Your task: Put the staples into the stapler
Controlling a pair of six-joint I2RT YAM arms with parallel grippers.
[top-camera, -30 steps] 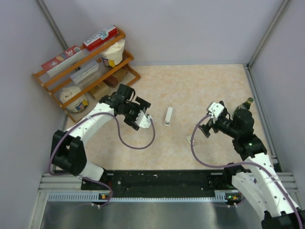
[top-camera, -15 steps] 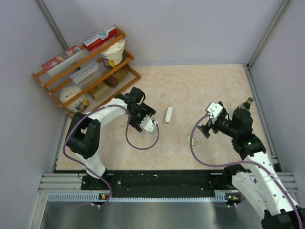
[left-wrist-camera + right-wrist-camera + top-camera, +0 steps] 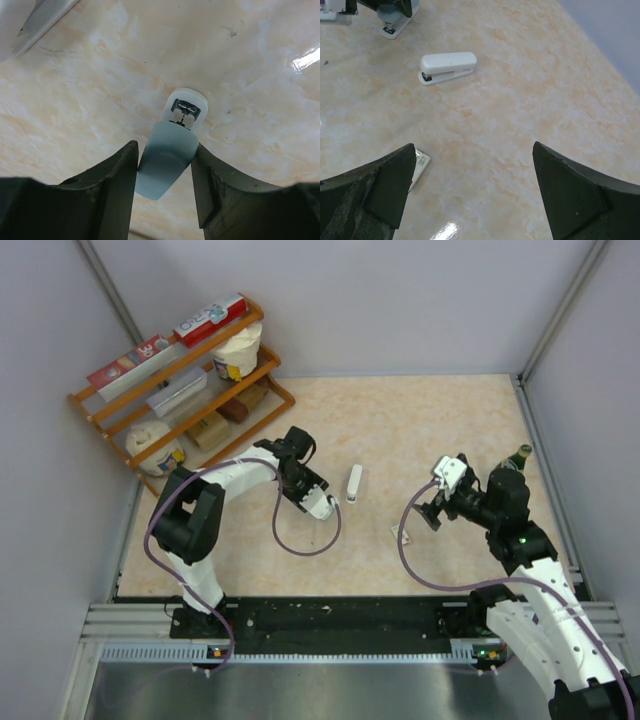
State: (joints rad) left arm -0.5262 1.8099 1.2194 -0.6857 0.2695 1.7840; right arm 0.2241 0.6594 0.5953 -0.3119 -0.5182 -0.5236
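A pale blue stapler with a white base sits between the fingers of my left gripper, which touch both its sides. It also shows at the top left of the right wrist view, resting on the table. A second, white stapler lies just right of my left gripper; it shows in the right wrist view too. The staples, a tiny whitish packet, lie on the table by my right gripper. In the right wrist view the packet lies beside the left finger of the open, empty gripper.
A wooden shelf with boxes and tubs stands at the back left. A dark green bottle stands by the right wall, behind my right arm. Grey walls close in the table on three sides.
My left gripper has moved right and a little nearer, toward the white stapler, with its elbow folding in. My right arm has barely moved.
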